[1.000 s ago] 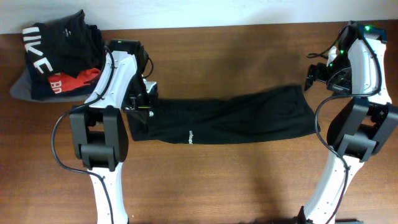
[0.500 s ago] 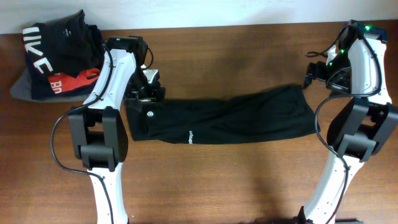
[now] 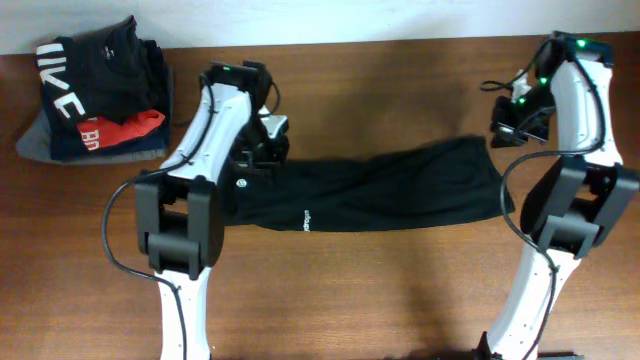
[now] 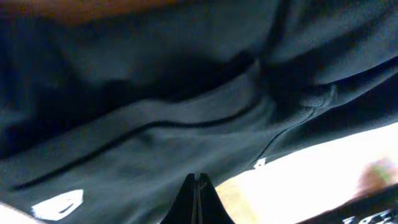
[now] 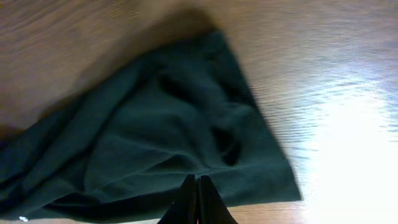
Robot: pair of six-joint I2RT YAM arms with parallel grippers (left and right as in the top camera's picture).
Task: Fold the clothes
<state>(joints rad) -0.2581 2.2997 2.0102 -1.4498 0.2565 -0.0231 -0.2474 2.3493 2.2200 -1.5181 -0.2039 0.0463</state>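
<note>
Though only "IKE" reads on the folded dark garment at ten o'clock, the clothes, plain black with a tiny round logo and illegible lettering, lie across the middle of the table, with left claw and right claw both closed, empty.

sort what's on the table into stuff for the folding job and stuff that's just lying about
For the job:
- black garment, spread long across the middle of the table

Just lying about, stacked at the far left corner:
- folded dark garment with big white letters
- red garment
- grey garment at the bottom
</note>
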